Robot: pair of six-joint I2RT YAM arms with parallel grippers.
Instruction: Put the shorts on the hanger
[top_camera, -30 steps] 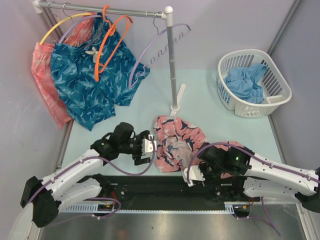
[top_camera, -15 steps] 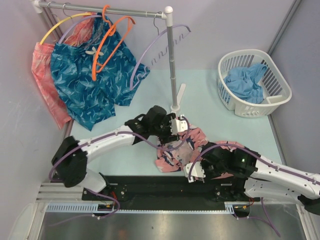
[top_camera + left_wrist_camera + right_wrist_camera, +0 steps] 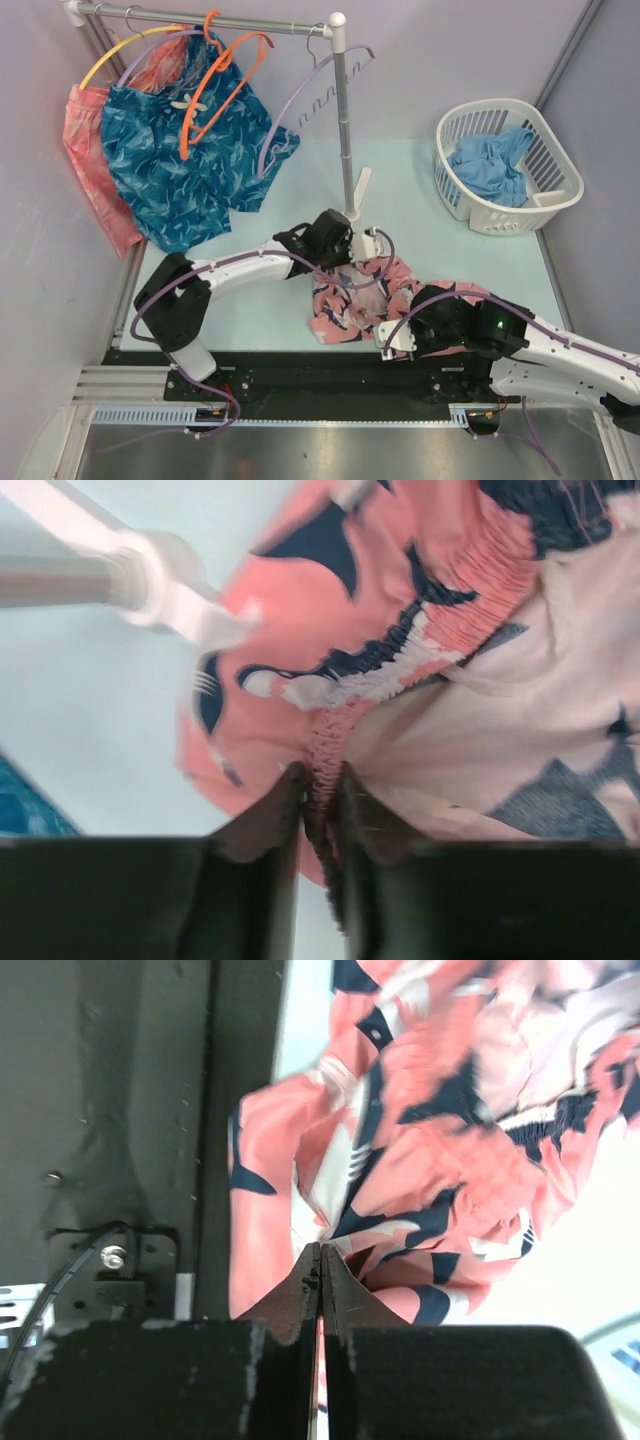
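Salmon-pink shorts (image 3: pixel 335 312) sit bunched by the rack pole (image 3: pixel 343 130), left gripper (image 3: pixel 318 778) pinching their waistband, right gripper (image 3: pixel 320 1252) clamped shut at their edge.

The white-and-black left arm (image 3: pixel 240 268) stretches from the lower left to mid-frame. Its black two-finger left gripper (image 3: pixel 320 775) is pinched on the gathered waistband of the salmon-pink, leaf-printed shorts (image 3: pixel 400 620). The white-and-black right arm (image 3: pixel 560 345) lies low across the bottom right, its right gripper (image 3: pixel 320 1252) pressed fully closed and pointing left.
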